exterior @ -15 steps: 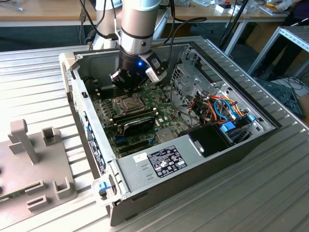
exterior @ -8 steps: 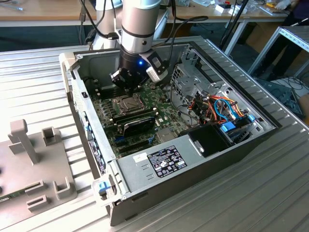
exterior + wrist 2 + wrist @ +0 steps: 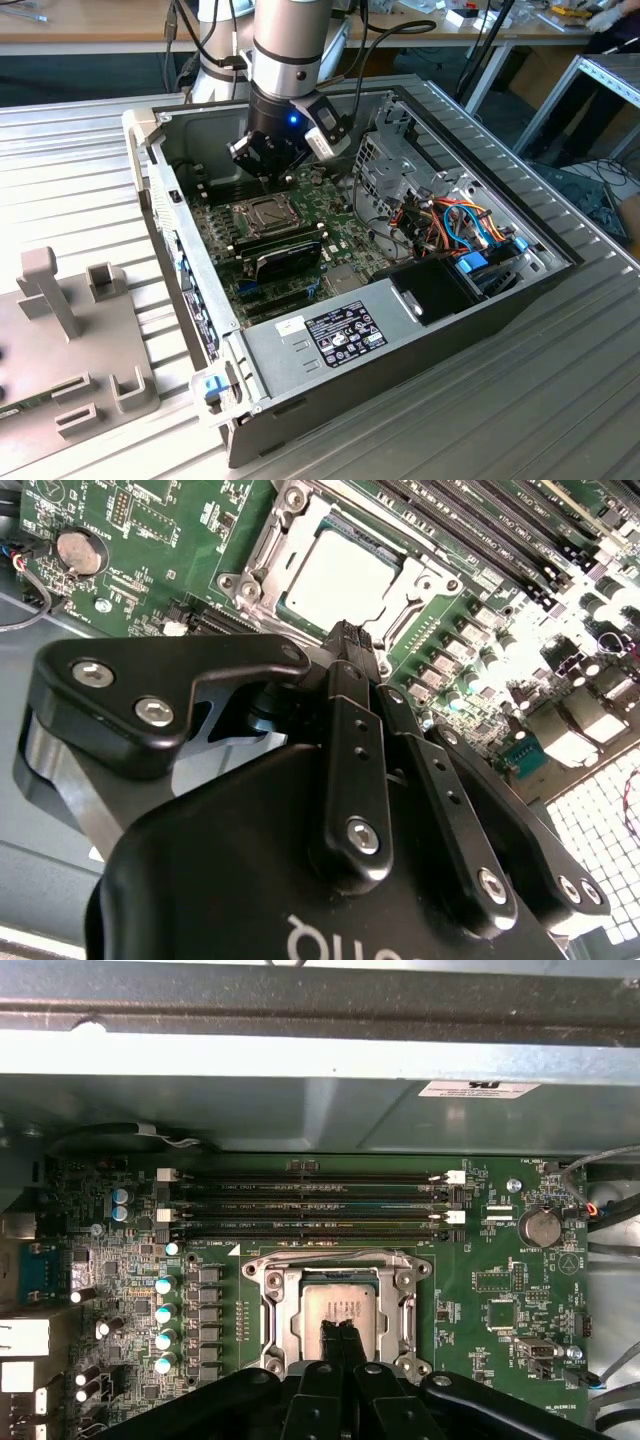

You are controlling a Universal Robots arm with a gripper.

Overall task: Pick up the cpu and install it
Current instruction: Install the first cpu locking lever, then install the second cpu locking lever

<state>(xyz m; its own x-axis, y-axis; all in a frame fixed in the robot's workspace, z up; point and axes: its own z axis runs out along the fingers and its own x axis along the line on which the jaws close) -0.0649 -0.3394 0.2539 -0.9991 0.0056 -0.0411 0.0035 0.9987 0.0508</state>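
Observation:
The cpu (image 3: pixel 338 1305), a flat silver-grey square, lies level inside the metal socket frame (image 3: pixel 275 1305) on the green motherboard (image 3: pixel 335 232) of the open computer case (image 3: pixel 190 290). In the second wrist view the cpu (image 3: pixel 345 575) is seated in the socket. My gripper (image 3: pixel 335 1332) hangs just above the cpu's edge, its two black fingers pressed together with nothing between them. In the second wrist view the gripper (image 3: pixel 345 640) tips sit just off the socket's side. In the exterior view the gripper (image 3: pixel 268 172) hovers over the socket near the case's back wall.
Memory slots (image 3: pixel 300 1205) run beside the socket. A black expansion card (image 3: pixel 285 262) stands upright close by. A drive cage (image 3: pixel 400 170), coloured cables (image 3: pixel 460 225) and the power supply (image 3: pixel 330 335) crowd the exterior view's right. A grey fixture (image 3: pixel 60 300) sits outside the case.

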